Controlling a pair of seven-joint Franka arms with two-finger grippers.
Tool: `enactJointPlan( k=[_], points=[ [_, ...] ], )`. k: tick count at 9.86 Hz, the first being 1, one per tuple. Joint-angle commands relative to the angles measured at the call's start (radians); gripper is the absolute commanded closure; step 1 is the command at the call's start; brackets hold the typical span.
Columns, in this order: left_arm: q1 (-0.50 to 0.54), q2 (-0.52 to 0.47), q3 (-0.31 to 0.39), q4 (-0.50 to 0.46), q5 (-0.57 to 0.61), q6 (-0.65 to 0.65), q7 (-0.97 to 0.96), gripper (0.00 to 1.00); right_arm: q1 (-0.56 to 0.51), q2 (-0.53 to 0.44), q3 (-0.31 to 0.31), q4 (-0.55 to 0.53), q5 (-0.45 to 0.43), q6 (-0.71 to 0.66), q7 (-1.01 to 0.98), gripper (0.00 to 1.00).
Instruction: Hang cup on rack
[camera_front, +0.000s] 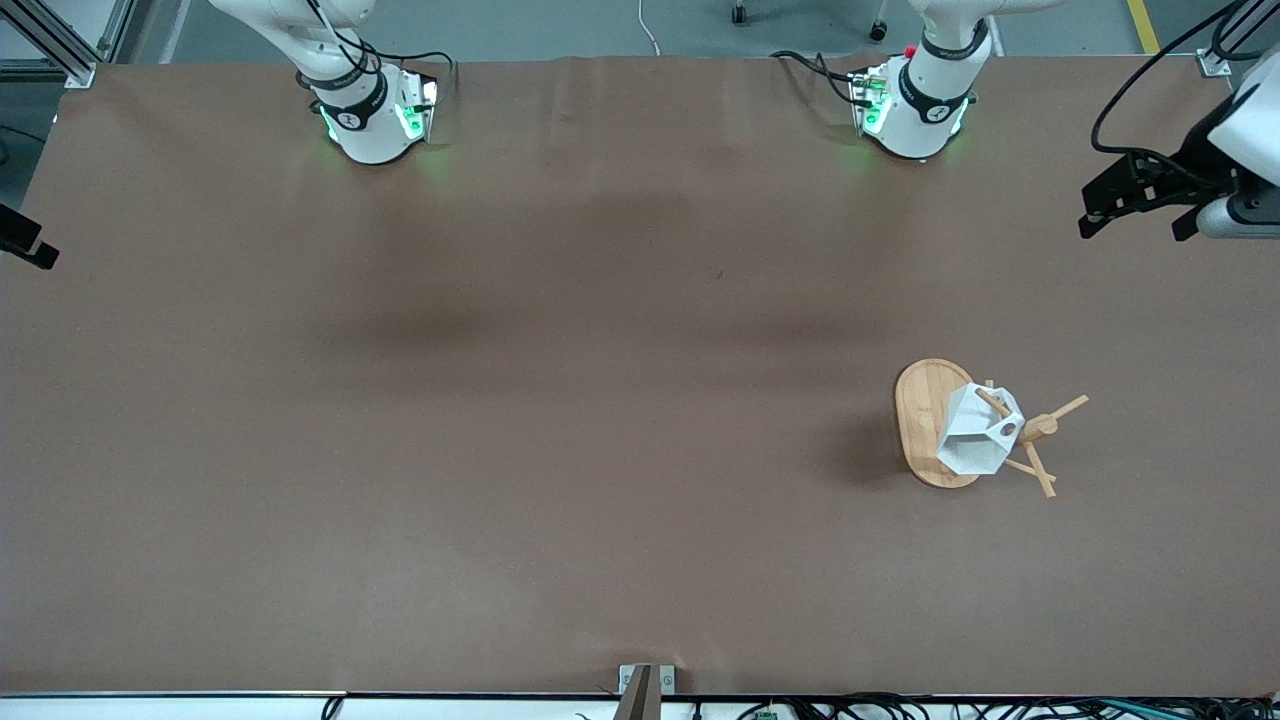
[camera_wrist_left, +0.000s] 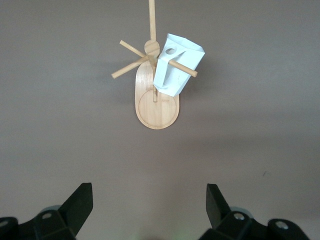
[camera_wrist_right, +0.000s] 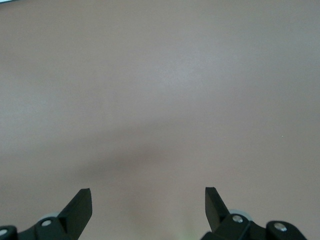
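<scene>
The cup (camera_front: 978, 432) is seen in the lower right part of the front view, hung on the rack (camera_front: 930, 420). One thin peg is passed through the round hole of the blocky handle, so the white faceted body is carried off the bamboo base and tilted, with its weight borne by the peg rather than by the desk (camera_front: 560, 420). The peg is angled upward from the central post, which is judged to be why the cup does not slide off. The rack's oval base lies flat on the desk, toward the left arm's end.

The left pincer (camera_front: 1140, 208) is held at the upper right edge of the front view, well apart from the rack, with its jaws spread wide and nothing between them. In the left wrist view the rack and cup are framed between its open fingertips (camera_wrist_left: 80, 205).

The right pincer (camera_wrist_right: 148, 207) is also spread wide and empty over bare desk in its wrist view; only a dark part shows at the upper left edge of the front view. This arm is judged to be waiting.

The task is judged complete.
</scene>
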Motion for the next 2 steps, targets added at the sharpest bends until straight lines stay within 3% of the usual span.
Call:
enactJointPlan(
  k=[1,2],
  points=[
    [-0.02,-0.013,0.001,-0.045,0.025,0.01,-0.012,0.0,0.0,-0.03,-0.001,-0.033,-0.004,0.011,-0.011,0.0],
    [-0.022,-0.015,0.001,-0.045,0.03,0.009,-0.012,0.0,0.0,-0.03,-0.001,-0.033,-0.004,0.011,-0.011,0.0]
  ],
)
